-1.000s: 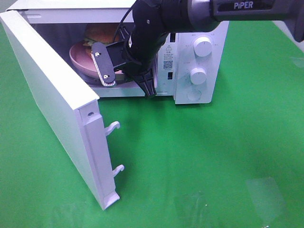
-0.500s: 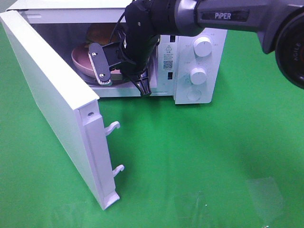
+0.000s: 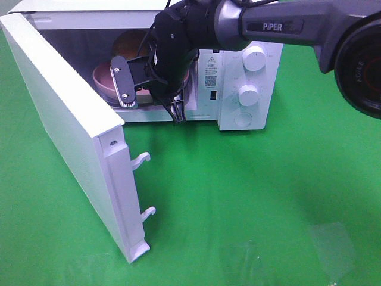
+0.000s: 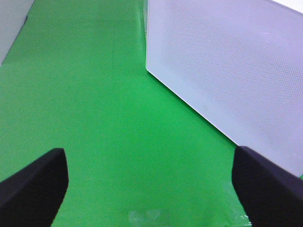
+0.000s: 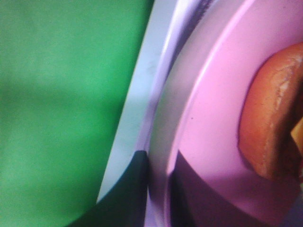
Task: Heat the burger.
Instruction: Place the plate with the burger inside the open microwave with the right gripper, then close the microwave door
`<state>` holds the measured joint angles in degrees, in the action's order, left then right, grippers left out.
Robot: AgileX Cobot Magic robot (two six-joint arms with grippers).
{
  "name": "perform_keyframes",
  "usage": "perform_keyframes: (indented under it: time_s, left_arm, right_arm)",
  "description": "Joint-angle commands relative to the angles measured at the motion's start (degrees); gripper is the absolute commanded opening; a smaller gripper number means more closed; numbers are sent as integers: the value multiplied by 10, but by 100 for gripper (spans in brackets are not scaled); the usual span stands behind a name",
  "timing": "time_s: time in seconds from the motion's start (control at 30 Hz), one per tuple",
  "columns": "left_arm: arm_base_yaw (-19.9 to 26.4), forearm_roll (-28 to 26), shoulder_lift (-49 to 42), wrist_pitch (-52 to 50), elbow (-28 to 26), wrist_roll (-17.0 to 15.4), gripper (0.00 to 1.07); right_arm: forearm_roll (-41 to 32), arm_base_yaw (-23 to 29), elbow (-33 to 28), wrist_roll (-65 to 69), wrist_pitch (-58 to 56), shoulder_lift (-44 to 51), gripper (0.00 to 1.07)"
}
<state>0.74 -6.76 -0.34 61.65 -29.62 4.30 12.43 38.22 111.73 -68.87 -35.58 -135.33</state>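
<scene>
The burger point(image 3: 127, 42) sits on a round pink plate point(image 3: 102, 77) inside the open white microwave point(image 3: 244, 36); only its brown bun shows behind my right arm. In the right wrist view the bun point(image 5: 272, 118) lies on the plate point(image 5: 213, 123). My right gripper point(image 3: 174, 108) reaches into the oven mouth and stands shut on the plate's near rim point(image 5: 158, 189), with one dark finger point(image 5: 130, 194) outside the rim over the white sill. My left gripper point(image 4: 151, 189) hangs open over the green cloth, nothing between its fingers.
The microwave door point(image 3: 65, 113) swings wide open toward the front left, two latch hooks point(image 3: 143, 158) on its edge. Two knobs point(image 3: 255, 59) sit on the right-hand panel. A white perforated panel point(image 4: 227, 71) fills one side of the left wrist view. Green cloth point(image 3: 256, 196) covers the table.
My right arm has barely moved, only slightly lower in the oven mouth, and the plate and burger show no clear shift. The left gripper has not moved.
</scene>
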Motion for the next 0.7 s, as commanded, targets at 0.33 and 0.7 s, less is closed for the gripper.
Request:
perform_keyframes:
  time_s: [0.33, 0.7]
  left_arm:
    - [1, -4, -9, -4, 1, 1, 89]
    - [1, -4, -9, -4, 1, 1, 89]
  right_arm:
    - [5, -1, 7, 27, 16, 11, 37]
    - [2, 0, 7, 53, 13, 20, 39]
